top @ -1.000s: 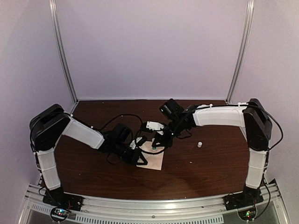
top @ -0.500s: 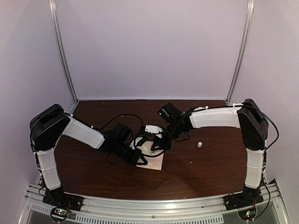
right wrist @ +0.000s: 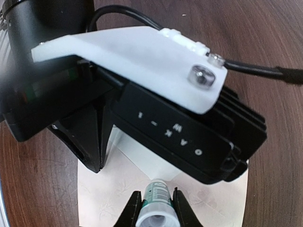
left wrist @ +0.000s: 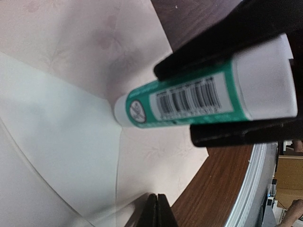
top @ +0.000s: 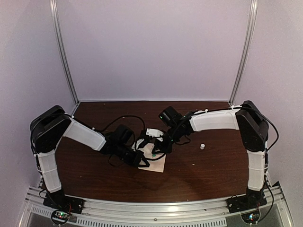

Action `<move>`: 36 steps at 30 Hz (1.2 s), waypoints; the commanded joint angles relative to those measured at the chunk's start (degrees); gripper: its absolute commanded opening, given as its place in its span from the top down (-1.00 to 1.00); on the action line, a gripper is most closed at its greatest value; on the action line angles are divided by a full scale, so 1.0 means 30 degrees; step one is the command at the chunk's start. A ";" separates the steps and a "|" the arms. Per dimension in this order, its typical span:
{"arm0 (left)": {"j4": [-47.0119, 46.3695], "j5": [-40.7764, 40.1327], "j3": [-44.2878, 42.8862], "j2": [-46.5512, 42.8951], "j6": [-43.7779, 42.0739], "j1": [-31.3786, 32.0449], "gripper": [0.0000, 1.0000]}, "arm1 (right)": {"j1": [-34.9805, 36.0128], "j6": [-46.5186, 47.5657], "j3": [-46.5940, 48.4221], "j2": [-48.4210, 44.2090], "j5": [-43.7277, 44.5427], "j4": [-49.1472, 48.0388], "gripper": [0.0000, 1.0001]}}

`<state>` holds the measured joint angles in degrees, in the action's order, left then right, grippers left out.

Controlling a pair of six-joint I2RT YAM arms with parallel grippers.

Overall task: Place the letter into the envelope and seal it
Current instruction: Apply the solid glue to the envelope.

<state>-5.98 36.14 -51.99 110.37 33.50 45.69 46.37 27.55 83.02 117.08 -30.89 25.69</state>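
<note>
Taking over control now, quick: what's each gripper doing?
Left gripper: closed, holding nothing.
Right gripper: closed on the green glue stick.

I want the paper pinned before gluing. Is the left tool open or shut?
Shut. In the left wrist view, the left tool has its two fingers pressed flat together, with no gap between them.

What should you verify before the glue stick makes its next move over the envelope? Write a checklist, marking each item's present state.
1. Green-and-white barcoded glue stick clamped in right pincer: ok.
2. Left pincer shut, at cream paper envelope edge: ok.
3. Stick's tip over the envelope: ok.
4. Tip touching paper: cannot tell.
5. Pale letter sheet inside: cannot tell.
6. Small white cylinder lies apart, on brown wooden table: ok.
</note>
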 commanded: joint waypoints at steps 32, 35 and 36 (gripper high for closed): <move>0.0791 -0.0211 0.0219 0.0776 -0.0347 -0.0403 1.00 | -0.0038 0.0121 0.0427 0.0158 0.0936 0.1353 1.00; 0.0791 -0.0151 0.0220 0.0796 -0.0477 -0.0406 1.00 | -0.0075 -0.0189 0.0532 0.0127 0.1603 0.1066 1.00; 0.0799 -0.0130 0.0201 0.0821 -0.0520 -0.0399 1.00 | -0.0061 -0.0248 0.0530 0.0101 0.1755 0.0880 1.00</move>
<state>-6.13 37.58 -51.99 110.91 33.41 44.99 46.65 28.51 84.18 117.58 -30.89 27.70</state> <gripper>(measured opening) 0.006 0.193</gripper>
